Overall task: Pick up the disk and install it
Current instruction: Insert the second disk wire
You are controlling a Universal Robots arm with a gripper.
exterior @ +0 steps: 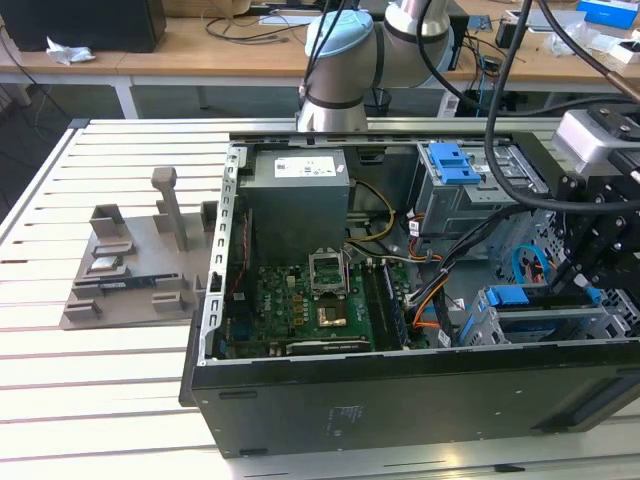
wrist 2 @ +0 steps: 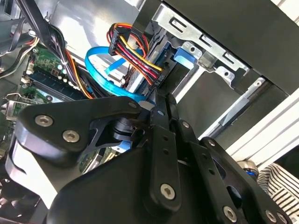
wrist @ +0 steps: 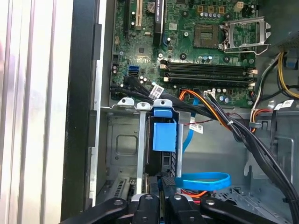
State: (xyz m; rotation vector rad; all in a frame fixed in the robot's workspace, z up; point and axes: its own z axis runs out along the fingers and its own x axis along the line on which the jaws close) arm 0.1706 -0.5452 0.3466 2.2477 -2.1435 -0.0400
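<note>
1. The gripper (exterior: 585,285) is down inside the open computer case (exterior: 330,400), at the drive cage (wrist: 126,140) on the exterior view's right. Its fingers look pinched together on the disk (wrist: 164,135), which stands edge-up in a cage slot.
2. Risk, as I judge it: loose cables (wrist 2: 135,51) crowd the slot, so a tilted push could jam the rail.
3. No print I'd quote; the power supply (exterior: 298,190) carries a white sticker.

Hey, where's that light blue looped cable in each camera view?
Exterior view: blue cable, at the end of the case on the exterior view's right.
Second wrist view: beside the red-yellow wire bundle.
First wrist view: near the blue carrier.
Shared landmark: the motherboard.
</note>
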